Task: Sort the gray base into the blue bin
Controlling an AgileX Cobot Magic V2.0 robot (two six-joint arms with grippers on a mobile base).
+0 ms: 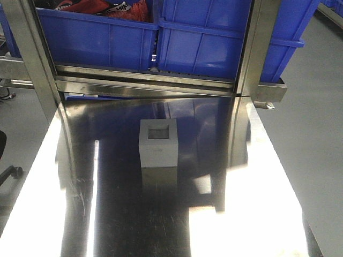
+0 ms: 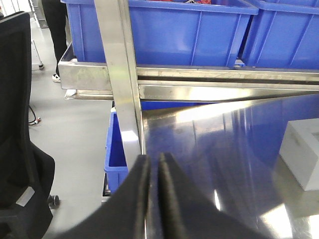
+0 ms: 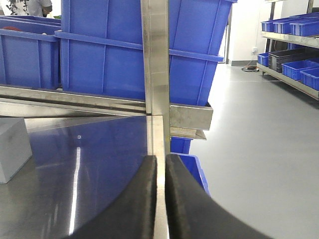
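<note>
Left wrist-mounted view, left end effector [image 2: 153, 164]: black fingers slightly apart, holding nothing, over the tabletop [image 2: 224, 149] at its left edge.
Right end effector [image 3: 160, 164]: fingers pressed together, holding nothing, at the right edge.
Gray base [image 1: 158, 144]: light gray matte cube, square recess facing up, standing mid-tabletop, apart from both end effectors. Cropped in both wrist views, whole in the front view.
Blue bin [image 1: 214, 48]: on the steel rack [image 1: 144, 80] beyond the far edge, top cut off.
Neighbour bin [image 1: 96, 40]: alike, holds red and black items.

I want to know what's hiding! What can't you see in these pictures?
Front view: the top edge cuts off the blue bins, so their insides are mostly hidden.
Left wrist view: the right edge cuts off the gray base.
Right wrist view: the left edge cuts it off too.
</note>
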